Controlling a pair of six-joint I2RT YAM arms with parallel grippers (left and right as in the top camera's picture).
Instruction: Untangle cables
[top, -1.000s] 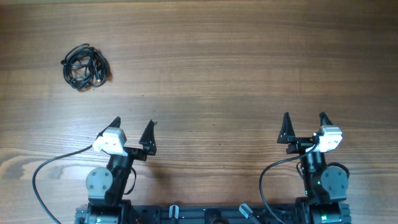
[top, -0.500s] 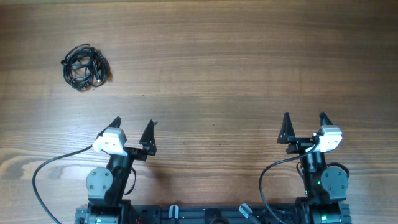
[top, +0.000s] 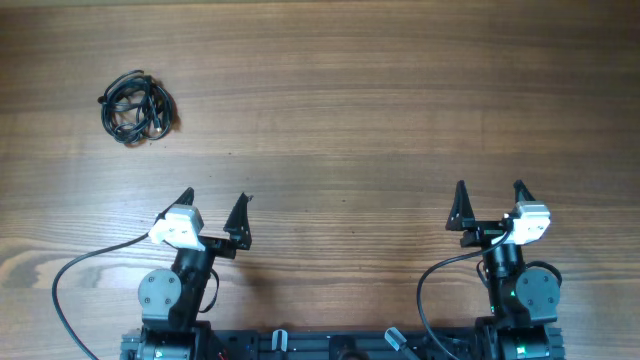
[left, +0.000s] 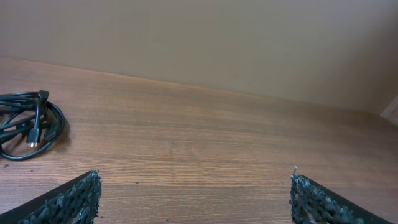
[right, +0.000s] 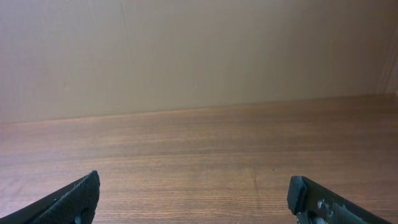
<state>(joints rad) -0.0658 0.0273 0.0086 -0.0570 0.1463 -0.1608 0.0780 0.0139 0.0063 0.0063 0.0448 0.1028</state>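
Note:
The cables (top: 137, 106) lie as one tangled black bundle at the far left of the wooden table, and the left wrist view shows the cables (left: 28, 124) at its left edge. My left gripper (top: 216, 198) hovers near the table's front, well below and to the right of the bundle, open and empty. My left gripper (left: 194, 186) has only bare wood between its wide-set fingers. My right gripper (top: 490, 190) stands open at the front right, far from the bundle. In its own view my right gripper (right: 194, 190) holds nothing.
Both arm bases and their thick black wires (top: 62, 290) sit along the table's front edge. A plain beige wall (right: 186, 56) rises behind the table's far edge.

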